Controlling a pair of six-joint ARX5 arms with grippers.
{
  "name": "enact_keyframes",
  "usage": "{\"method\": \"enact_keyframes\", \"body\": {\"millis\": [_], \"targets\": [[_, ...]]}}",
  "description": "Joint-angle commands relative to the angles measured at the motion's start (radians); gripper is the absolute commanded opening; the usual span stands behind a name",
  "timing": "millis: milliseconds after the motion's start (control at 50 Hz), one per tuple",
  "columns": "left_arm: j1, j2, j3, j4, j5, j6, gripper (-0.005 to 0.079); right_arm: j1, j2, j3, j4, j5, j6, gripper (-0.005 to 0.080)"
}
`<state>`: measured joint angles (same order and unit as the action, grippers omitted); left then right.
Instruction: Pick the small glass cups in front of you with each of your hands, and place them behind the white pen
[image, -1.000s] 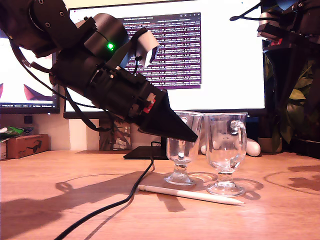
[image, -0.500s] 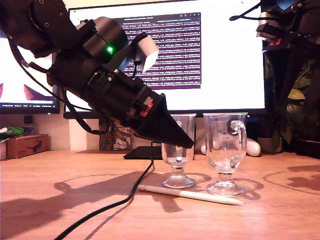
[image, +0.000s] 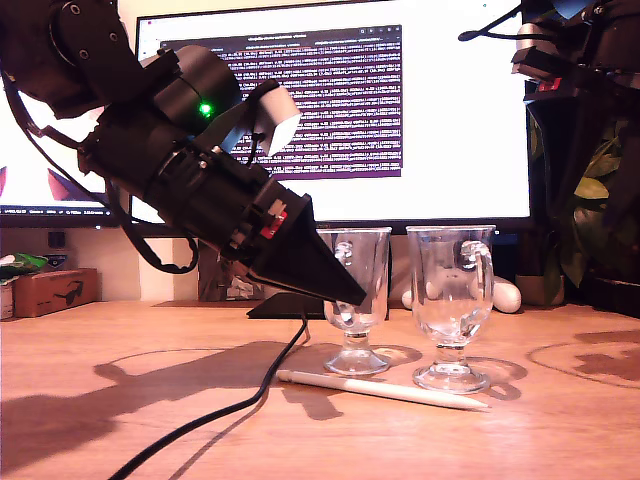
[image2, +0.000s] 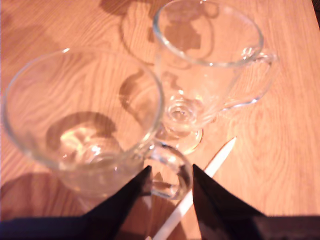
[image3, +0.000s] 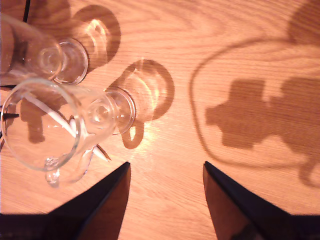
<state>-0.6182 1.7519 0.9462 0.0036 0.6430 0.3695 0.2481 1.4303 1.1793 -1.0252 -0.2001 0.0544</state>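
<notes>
Around one glass cup's handle (image2: 167, 172), my first gripper (image2: 170, 182) seems apart; my second gripper (image3: 166, 172) gapes over bare table (image3: 170, 75).

wooden table (image: 90, 370), two cups (image: 452, 300), pen (image: 380, 388) (cable (image: 215, 418) too)

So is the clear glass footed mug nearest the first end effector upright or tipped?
Upright: the clear glass footed mug stands on its round base on the wooden table.

My first hand (image: 345, 292) has drawn back toward the exterior view's left and sunk a little, its dark tips now lower against the first glass cup (image: 357, 300). That cup has slid slightly toward the exterior view's left, widening the gap to the second glass cup (image: 452, 300).
</notes>
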Motion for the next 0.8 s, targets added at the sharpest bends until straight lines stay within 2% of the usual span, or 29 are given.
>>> {"method": "enact_keyframes", "body": {"millis": [0, 560, 780], "targets": [[0.009, 0.003, 0.006, -0.011, 0.005, -0.003, 0.0221, -0.006, -0.005, 0.014, 0.003, -0.001, -0.003, 0.0421], [0.023, -0.078, 0.006, -0.09, 0.003, -0.003, 0.0222, -0.006, -0.005, 0.014, 0.007, -0.002, -0.003, 0.0421], [0.028, -0.078, 0.006, -0.141, -0.03, 0.001, 0.0222, -0.002, -0.005, 0.014, 0.007, -0.003, -0.003, 0.0421]]}}
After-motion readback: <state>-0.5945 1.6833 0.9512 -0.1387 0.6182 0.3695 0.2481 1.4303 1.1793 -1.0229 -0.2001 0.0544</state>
